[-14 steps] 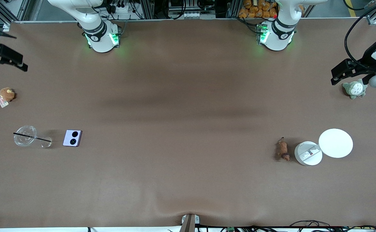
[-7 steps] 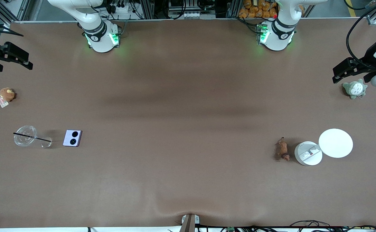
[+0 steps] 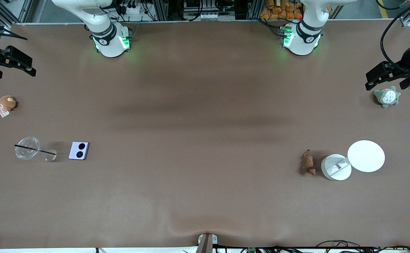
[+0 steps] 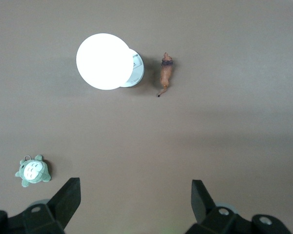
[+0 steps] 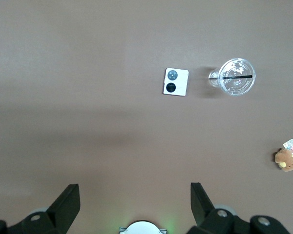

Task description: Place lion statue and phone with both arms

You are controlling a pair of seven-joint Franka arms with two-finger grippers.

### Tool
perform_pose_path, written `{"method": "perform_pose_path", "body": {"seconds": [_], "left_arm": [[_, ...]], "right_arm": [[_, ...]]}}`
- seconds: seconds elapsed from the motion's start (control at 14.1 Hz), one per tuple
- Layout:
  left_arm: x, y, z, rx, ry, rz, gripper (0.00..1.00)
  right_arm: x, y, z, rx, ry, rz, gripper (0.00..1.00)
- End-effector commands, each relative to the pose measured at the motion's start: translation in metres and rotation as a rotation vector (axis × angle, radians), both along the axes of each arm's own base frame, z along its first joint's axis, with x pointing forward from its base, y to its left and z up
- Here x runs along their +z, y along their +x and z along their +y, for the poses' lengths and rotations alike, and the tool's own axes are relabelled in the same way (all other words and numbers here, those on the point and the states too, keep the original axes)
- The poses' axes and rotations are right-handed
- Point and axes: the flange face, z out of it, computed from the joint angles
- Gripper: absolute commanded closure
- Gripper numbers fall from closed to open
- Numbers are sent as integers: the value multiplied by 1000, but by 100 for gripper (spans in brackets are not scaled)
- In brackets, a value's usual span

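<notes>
The lion statue [image 3: 308,165], a tiny reddish-brown figurine, lies on the table beside a white round container [image 3: 336,167] toward the left arm's end; it also shows in the left wrist view [image 4: 165,73]. The phone [image 3: 79,150], pale lavender with two black circles, lies flat beside a clear cup [image 3: 27,148] toward the right arm's end; it also shows in the right wrist view [image 5: 176,82]. My left gripper [image 3: 384,75] is open and empty, high over the table's end next to a grey-green plush toy [image 3: 386,97]. My right gripper [image 3: 12,63] is open and empty, high over the other end.
A white round top stands raised on the container's stem. A round brown plush toy with a tag [image 3: 6,103] lies near the right arm's end. The cup holds a black straw [image 3: 34,150]. The arm bases [image 3: 112,38] stand along the table's edge farthest from the front camera.
Both grippers have shifted slightly: the left one toward the table's end, off the plush toy; the right one a little inward over the table. Lion statue and phone have not moved.
</notes>
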Motion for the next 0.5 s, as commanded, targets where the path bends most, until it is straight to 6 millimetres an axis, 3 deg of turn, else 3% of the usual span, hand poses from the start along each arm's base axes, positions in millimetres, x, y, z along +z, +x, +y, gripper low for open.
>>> {"method": "perform_pose_path", "body": {"seconds": [0.0, 0.42], "left_arm": [[4, 0, 5, 4, 2, 6, 0], [1, 2, 8, 9, 1, 11, 0]], "right_arm": [[4, 5, 3, 0, -15, -7, 0], [2, 6, 5, 3, -13, -8, 0]]}}
